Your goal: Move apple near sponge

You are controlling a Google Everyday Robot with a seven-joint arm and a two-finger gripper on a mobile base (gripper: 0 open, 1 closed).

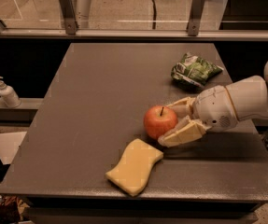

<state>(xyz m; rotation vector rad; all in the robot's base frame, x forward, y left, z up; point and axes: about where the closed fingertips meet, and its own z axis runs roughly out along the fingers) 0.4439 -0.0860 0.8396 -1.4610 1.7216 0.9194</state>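
Observation:
The red-orange apple (159, 121) sits low over the dark table (101, 87), right of centre, its stem up. My gripper (168, 124) reaches in from the right on a white arm, and its cream fingers (184, 133) close on the apple's right side, one above and one below. The pale-yellow sponge (134, 166) lies flat near the table's front edge, just below and left of the apple, a small gap apart from it.
A green-and-white snack bag (194, 70) lies at the back right of the table. A white pump bottle (6, 93) stands on a ledge off the table's left side. A glass railing with metal posts (68, 8) runs behind the table.

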